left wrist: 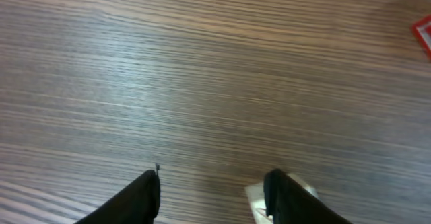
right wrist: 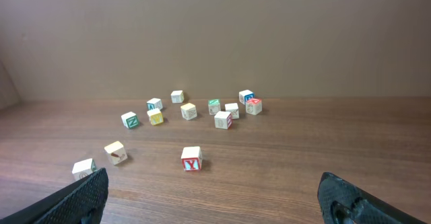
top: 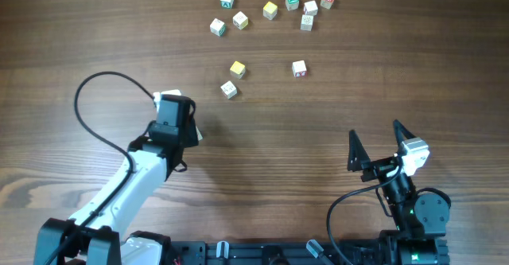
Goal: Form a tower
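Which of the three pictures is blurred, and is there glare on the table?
Left wrist view: blurred, the table grain smeared, a pale sheen at upper left. Overhead view: sharp and evenly lit. Right wrist view: the red-lettered cube is sharp, with a soft shadow.
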